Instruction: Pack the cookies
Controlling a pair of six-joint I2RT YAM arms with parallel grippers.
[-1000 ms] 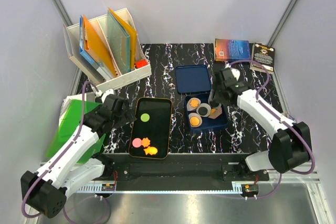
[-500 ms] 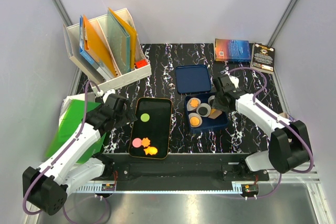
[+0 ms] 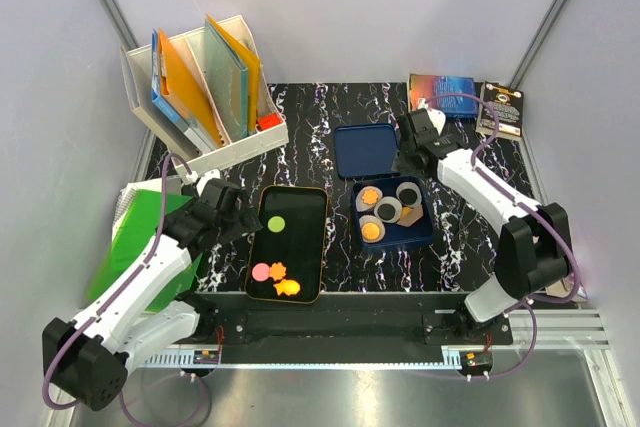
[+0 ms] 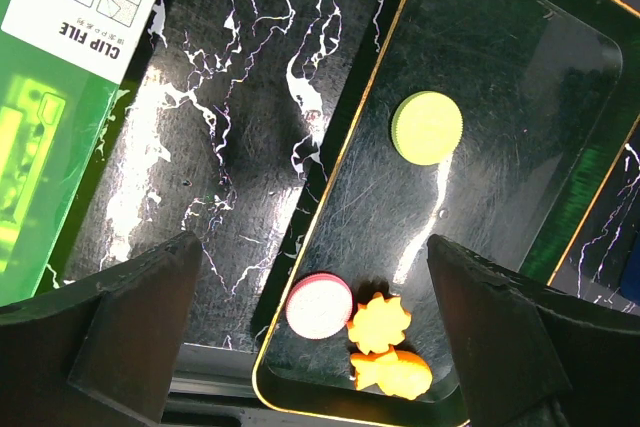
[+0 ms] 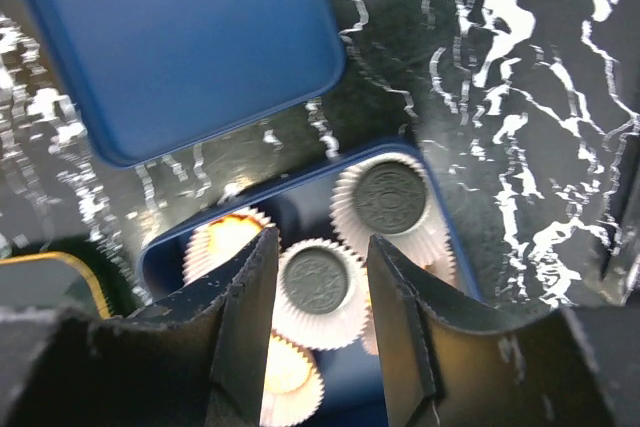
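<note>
A black gold-rimmed tray (image 3: 300, 209) holds a green cookie (image 3: 276, 224), a pink cookie (image 3: 261, 271) and two orange cookies (image 3: 279, 269). The left wrist view shows the green (image 4: 427, 128), pink (image 4: 319, 306) and orange (image 4: 379, 322) ones. My left gripper (image 3: 237, 213) (image 4: 320, 347) is open and empty at the tray's left edge. The blue box (image 3: 425, 232) (image 5: 300, 209) holds white liners with orange cookies (image 3: 369, 196) and dark grey round pieces (image 5: 315, 282). My right gripper (image 3: 405, 162) (image 5: 320, 247) is open and empty above the box's far side.
The blue lid (image 3: 367, 150) (image 5: 180, 37) lies just behind the box. A white file rack (image 3: 205, 92) stands at the back left and two books (image 3: 443, 94) at the back right. A green clip file (image 3: 135, 237) (image 4: 40, 147) lies left of the tray.
My right gripper has drawn back from the box's right side toward the lid, uncovering a grey piece in a liner. The left arm has not moved.
</note>
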